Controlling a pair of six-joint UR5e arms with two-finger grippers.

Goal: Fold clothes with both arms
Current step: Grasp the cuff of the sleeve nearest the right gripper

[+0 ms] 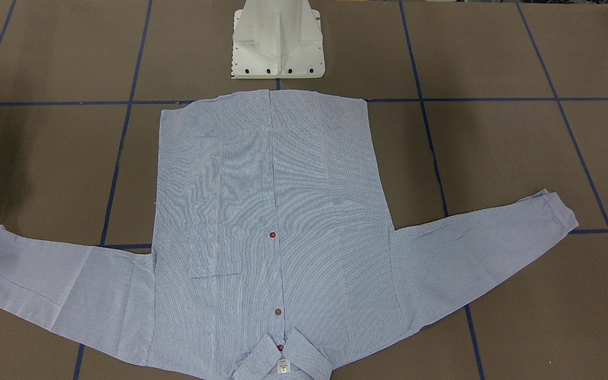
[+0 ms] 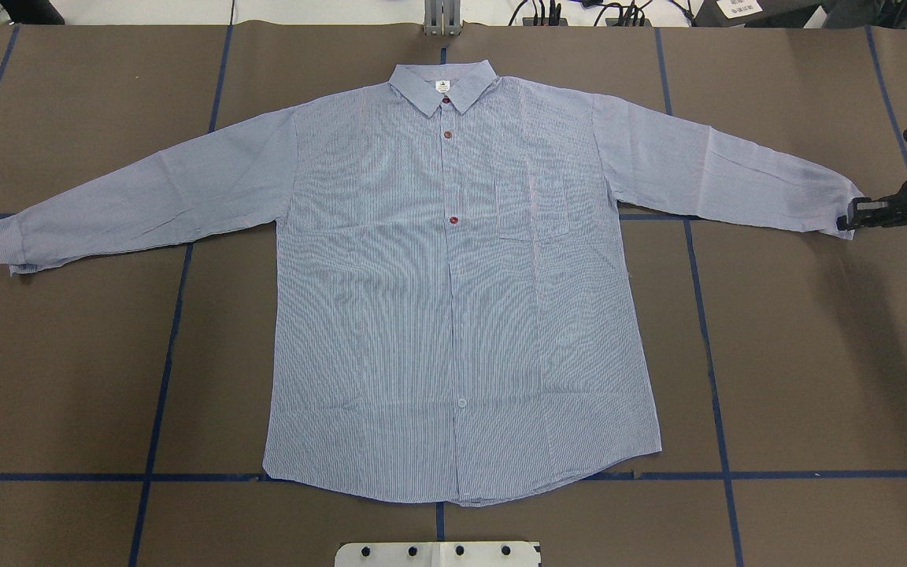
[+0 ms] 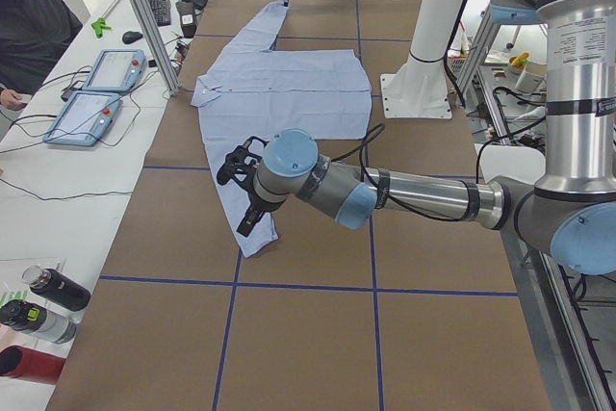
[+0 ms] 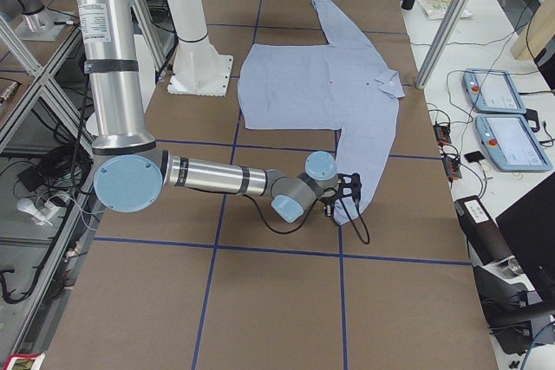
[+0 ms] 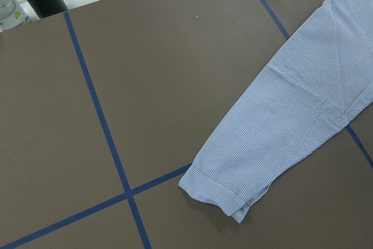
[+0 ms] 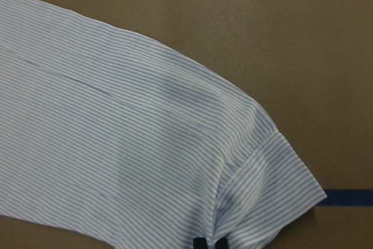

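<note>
– Shirt (image 2: 453, 315) position?
– Flat, front up, buttoned, mid-bench. Its collar (image 2: 442, 83) is at the operators' edge. The hem is at the robot-side edge, just short of the white pedestal base (image 2: 438, 554). One sleeve runs out toward each end of the bench.
– Right gripper (image 2: 847, 221)?
– Low at the right end of the bench, at the right cuff (image 2: 843, 197). The wrist view shows two dark fingertips (image 6: 201, 243) on the cuff's edge, with a narrow gap between them, touching the fabric. The cuff is puckered up at the fingertips. They're actually pinching cloth, not only resting on it.
– Left gripper (image 3: 246, 221)?
– Visible only from the left-end side camera, which shows it over the sleeve near the left cuff (image 5: 218, 193). Spread or pressed together: can't tell from that angle. Contact with the cloth: none.
– Left wrist view?
– Looks down from well above on the left cuff, which lies flat just beside a blue tape cross (image 5: 127, 192) near the bench's left end.
</note>
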